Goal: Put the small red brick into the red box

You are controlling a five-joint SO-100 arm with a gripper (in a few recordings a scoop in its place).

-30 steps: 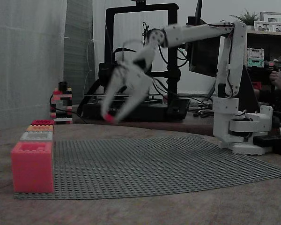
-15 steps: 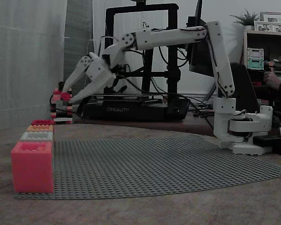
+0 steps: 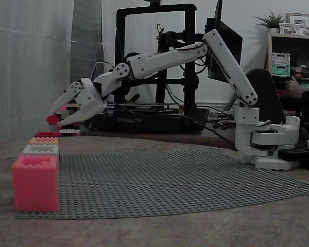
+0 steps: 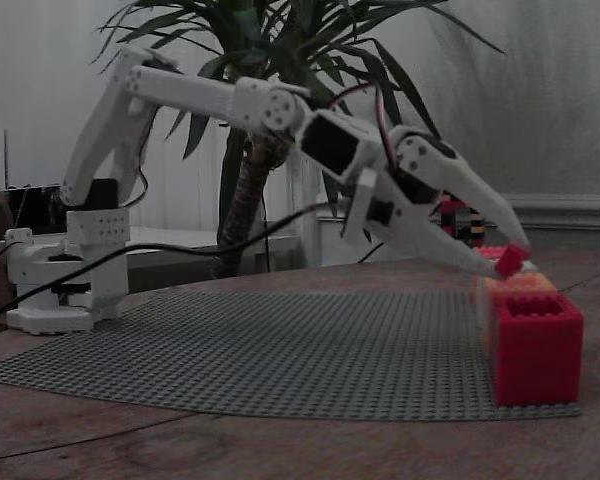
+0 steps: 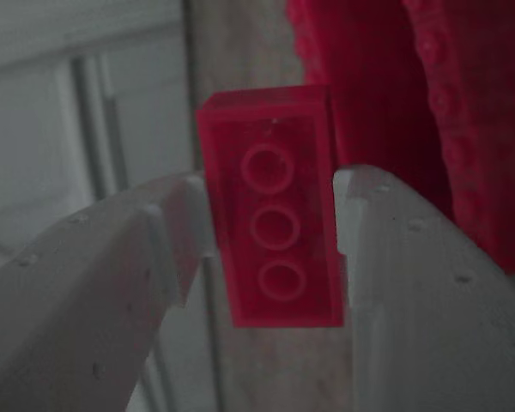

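Note:
A small red brick [image 3: 52, 120] is pinched at the tips of my white gripper [image 3: 54, 122], which is shut on it. The gripper hovers over the far end of a row of boxes at the left edge of the grey baseplate [image 3: 170, 175]. In the row, the nearest is a large red box [image 3: 36, 182], then a grey box [image 3: 40, 149], an orange box [image 3: 44, 140] and a red box [image 3: 46, 134]. From the other side, the brick [image 4: 511, 261] hangs just above the orange box [image 4: 520, 283], behind the big red box [image 4: 535, 345]. In the wrist view the brick [image 5: 275, 206] shows its underside between both fingers [image 5: 395, 257].
A black 3D printer [image 3: 144, 121] and a small brick tower [image 3: 67, 116] stand behind the plate. The arm's base [image 3: 268, 144] is at the right, with a person's hand [image 3: 298, 87] at the right edge. A potted plant [image 4: 250, 200] stands behind.
The arm has swung left and stretched out, carrying the red brick from above the middle of the plate to just over the row of boxes.

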